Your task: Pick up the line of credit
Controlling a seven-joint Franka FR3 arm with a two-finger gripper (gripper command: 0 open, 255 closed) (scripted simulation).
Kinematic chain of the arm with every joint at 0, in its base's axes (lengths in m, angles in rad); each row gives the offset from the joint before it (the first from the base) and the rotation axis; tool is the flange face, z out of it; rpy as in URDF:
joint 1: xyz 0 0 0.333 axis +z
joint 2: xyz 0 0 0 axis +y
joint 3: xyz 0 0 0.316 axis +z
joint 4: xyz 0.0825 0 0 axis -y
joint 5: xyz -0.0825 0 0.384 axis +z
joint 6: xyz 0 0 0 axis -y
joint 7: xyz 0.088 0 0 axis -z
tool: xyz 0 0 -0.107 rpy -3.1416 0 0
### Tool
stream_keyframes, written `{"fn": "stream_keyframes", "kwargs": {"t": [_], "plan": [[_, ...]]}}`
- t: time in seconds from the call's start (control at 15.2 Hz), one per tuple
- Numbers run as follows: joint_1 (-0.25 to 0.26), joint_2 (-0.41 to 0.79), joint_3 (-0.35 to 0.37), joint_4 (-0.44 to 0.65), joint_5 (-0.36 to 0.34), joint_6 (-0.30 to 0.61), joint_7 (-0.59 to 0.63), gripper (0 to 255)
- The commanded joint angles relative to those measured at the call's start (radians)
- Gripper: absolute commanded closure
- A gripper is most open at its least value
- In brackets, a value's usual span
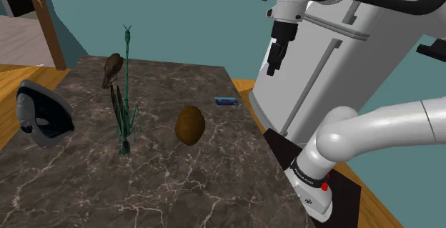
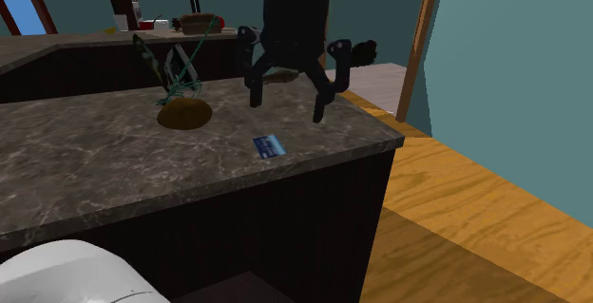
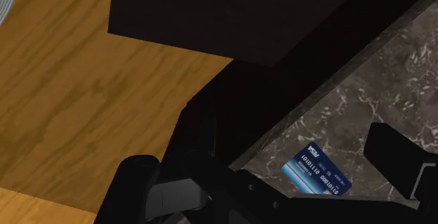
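- One white Franka arm [image 1: 372, 126] fills the shoulder view's right side; in the second exterior view its near end is a pale curve in the lower left corner
- One dark marble tabletop [image 1: 214, 184] carries everything; the second exterior view adds a second counter [image 2: 57, 49] behind it with small clutter too unclear to name, and a wooden floor [image 2: 475, 216] that the wrist view also looks down on past the tabletop's edge
- One black claw [image 2: 288, 104], fingers spread wide with nothing between them, hangs above the tabletop near its edge; the wrist view confirms the two fingers [image 3: 137, 187] standing well apart
- One grey and black shell-shaped thing [image 1: 39, 112] lies at the shoulder view's left; I cannot tell what it is
- One green mantis figure [image 1: 125, 112] stands upright near the middle; the second exterior view has it just behind the brown lump
- One brown oval lump [image 1: 190, 124], potato-like, sits just beside the mantis
- One small brown thing [image 1: 112, 68] sits behind the mantis, seen from the shoulder
- One blue card [image 3: 316, 170], the line of credit, lies flat by the tabletop's edge, below the claw and untouched; the wrist view shows white digits printed on it
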Motion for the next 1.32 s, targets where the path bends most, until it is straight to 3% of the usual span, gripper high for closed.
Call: {"fn": "stream_keyframes", "kwargs": {"t": [0.0, 0.73, 1.25], "plan": [[0.000, 0.000, 0.000, 0.000, 0.000, 0.000, 0.000, 0], [0.212, 0.567, 0.235, 0.228, -0.281, -0.026, -0.337, 0], [0.214, 0.595, 0.237, 0.151, -0.285, 0.071, -0.312, 0]]}}
